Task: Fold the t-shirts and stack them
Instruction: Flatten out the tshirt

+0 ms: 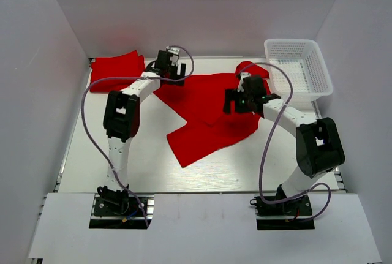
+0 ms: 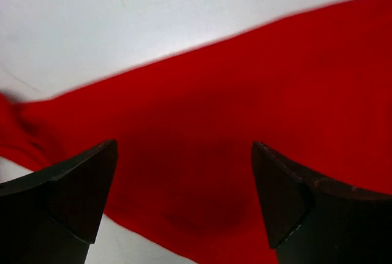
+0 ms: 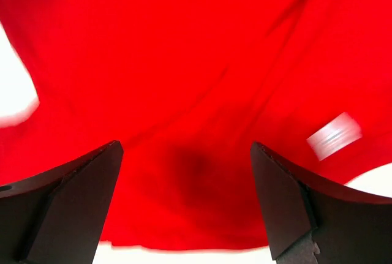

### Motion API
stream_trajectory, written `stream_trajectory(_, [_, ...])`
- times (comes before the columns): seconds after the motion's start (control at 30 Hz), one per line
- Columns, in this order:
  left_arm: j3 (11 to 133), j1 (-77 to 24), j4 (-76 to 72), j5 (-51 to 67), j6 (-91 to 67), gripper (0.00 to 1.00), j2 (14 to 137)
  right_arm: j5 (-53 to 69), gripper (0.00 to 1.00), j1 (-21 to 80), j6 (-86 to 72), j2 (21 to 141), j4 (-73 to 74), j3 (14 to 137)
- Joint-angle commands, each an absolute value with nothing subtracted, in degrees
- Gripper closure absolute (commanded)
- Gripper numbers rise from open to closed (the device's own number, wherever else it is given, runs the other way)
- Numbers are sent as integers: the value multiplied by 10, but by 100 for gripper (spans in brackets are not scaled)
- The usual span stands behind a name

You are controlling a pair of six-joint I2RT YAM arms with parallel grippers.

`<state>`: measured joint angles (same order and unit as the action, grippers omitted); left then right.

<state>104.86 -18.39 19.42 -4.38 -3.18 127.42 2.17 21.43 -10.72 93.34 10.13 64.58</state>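
Observation:
A bright red t-shirt (image 1: 208, 117) lies spread and partly doubled over in the middle of the table. A second red t-shirt (image 1: 113, 71) sits folded at the back left. My left gripper (image 1: 170, 67) hovers over the spread shirt's back left edge. In the left wrist view it (image 2: 184, 172) is open, with red cloth (image 2: 245, 111) beneath the jaws and nothing held. My right gripper (image 1: 236, 101) is over the shirt's right side, open (image 3: 184, 172) above the red cloth (image 3: 184, 62), with nothing between its fingers.
A white mesh basket (image 1: 300, 68) stands at the back right, close to the right arm. White walls close in the table on three sides. A small white label (image 3: 334, 134) shows on the cloth in the right wrist view.

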Motion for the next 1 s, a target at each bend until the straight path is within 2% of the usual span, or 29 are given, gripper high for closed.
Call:
stream_trajectory(0.0, [1044, -183, 227, -18, -54, 0, 1294, 100, 10, 219, -159, 945, 75, 603])
stream_trajectory(0.27, [964, -183, 214, -18, -71, 0, 1294, 81, 10, 215, -195, 969, 61, 548])
stream_trajectory(0.47, [891, -183, 238, -25, -105, 0, 1268, 4, 10, 206, -215, 989, 92, 560])
stream_trajectory(0.7, [696, -183, 256, -46, -184, 0, 1140, -78, 10, 179, -230, 994, 133, 558])
stream_trajectory(0.97, [499, -188, 306, -90, -257, 0, 967, -41, 10, 166, -205, 969, 133, 543])
